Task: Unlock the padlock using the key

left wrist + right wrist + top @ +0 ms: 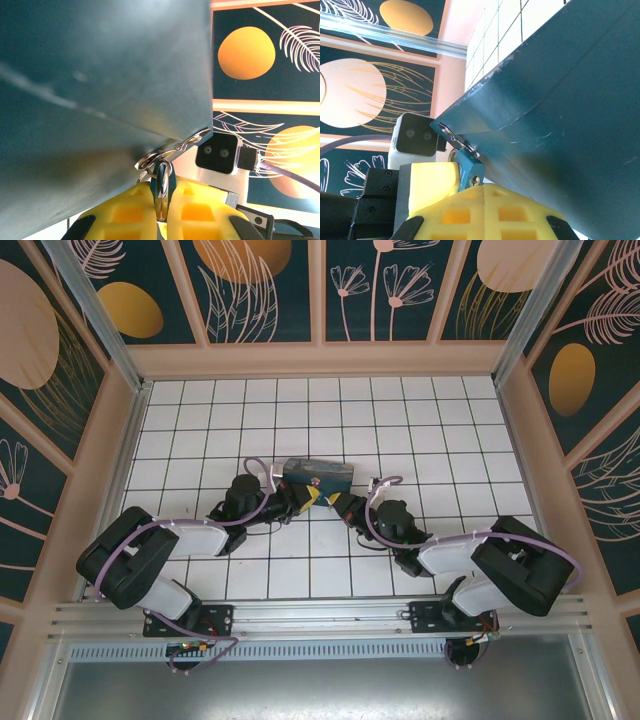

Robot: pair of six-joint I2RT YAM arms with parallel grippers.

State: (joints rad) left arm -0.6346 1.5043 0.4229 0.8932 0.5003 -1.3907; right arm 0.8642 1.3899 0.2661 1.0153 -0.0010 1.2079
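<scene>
The padlock (162,184) is clamped edge-on between the closed pads of the left gripper (162,205), hung at the near edge of the teal box (100,75). The right gripper (485,192) is pressed closed just beside it; whether anything is pinched there cannot be told.

The blue box (318,474) sits just beyond left tool (310,496) and right tool (336,503), the padlock (464,170) crowded between — bare desk (450,420) lies free all around.

small bluish padlock body (466,167): lower end hidden behind right gripper (485,196) yellow pads (520,210); large teal box (570,100) cropped by frame edges
</scene>
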